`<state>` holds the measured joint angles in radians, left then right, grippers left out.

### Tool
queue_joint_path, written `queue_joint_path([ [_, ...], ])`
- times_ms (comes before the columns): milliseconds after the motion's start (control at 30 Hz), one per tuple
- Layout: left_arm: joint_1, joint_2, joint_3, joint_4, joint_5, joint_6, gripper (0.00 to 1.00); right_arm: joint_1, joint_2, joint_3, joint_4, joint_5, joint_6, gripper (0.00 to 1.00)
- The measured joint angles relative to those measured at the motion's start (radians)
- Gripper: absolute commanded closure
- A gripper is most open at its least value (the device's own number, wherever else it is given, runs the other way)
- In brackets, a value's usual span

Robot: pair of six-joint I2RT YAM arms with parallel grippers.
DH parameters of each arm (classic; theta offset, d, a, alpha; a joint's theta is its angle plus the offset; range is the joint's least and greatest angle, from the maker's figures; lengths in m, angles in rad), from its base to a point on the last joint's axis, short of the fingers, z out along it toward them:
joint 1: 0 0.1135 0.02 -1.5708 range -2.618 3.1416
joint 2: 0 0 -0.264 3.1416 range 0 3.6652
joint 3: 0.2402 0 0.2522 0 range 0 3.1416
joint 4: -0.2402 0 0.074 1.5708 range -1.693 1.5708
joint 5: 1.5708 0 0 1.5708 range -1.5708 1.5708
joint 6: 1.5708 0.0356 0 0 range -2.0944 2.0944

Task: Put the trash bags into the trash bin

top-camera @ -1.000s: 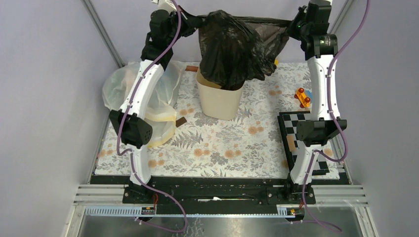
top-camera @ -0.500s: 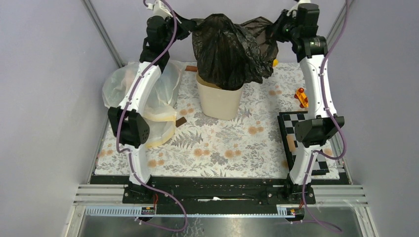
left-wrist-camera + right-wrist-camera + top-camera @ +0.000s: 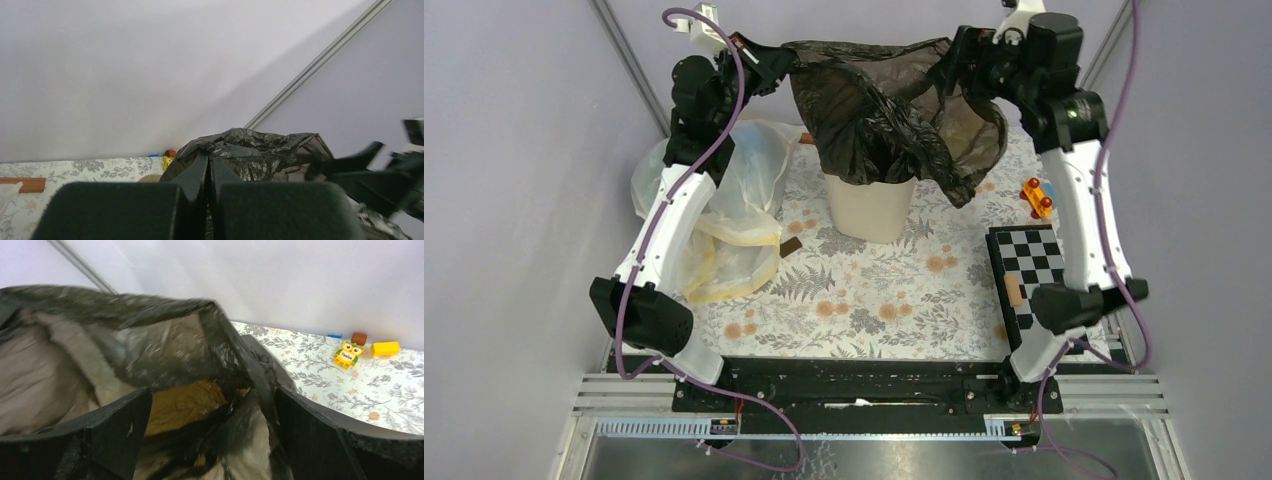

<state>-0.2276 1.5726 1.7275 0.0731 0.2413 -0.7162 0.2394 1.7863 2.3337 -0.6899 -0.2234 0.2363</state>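
The black trash bag [image 3: 889, 110] hangs spread wide above the cream-beige trash bin [image 3: 869, 210], its lower folds draped over the bin's rim and down the bin's right side. My left gripper [image 3: 784, 60] is high at the back left, shut on the bag's top edge; in the left wrist view its fingertips pinch a gathered fold of the bag [image 3: 250, 152]. My right gripper [image 3: 951, 68] is at the bag's upper right corner with its jaws wide open. In the right wrist view the film [image 3: 165, 350] lies loose between and beyond the fingers [image 3: 125, 425].
A translucent whitish-yellow bag [image 3: 724, 215] bulges at the left beside my left arm. A checkerboard [image 3: 1029, 270] lies at the right, with a red-orange toy [image 3: 1037, 195] behind it. A small brown block [image 3: 791, 247] sits near the bin. An owl toy [image 3: 346, 354] and a yellow block [image 3: 386, 348] stand by the back wall.
The right gripper has opened and let go of the bag's edge. Both grippers rose and moved left; the bag's right side sags lower beside the bin.
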Motion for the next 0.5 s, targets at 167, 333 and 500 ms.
queue_joint_path([
  [167, 0.0, 0.011, -0.008, -0.003, 0.017, -0.025, 1.0, 0.026, -0.21, -0.134, 0.023, -0.081, -0.096, 0.0],
  [333, 0.0, 0.016, -0.02, -0.005, 0.027, -0.046, 1.0, 0.108, -0.35, -0.254, 0.078, -0.211, -0.178, 0.0],
  [500, 0.0, 0.017, -0.02, -0.003, 0.04, -0.061, 1.0, 0.253, -0.347, -0.323, 0.082, -0.227, -0.254, 0.0],
])
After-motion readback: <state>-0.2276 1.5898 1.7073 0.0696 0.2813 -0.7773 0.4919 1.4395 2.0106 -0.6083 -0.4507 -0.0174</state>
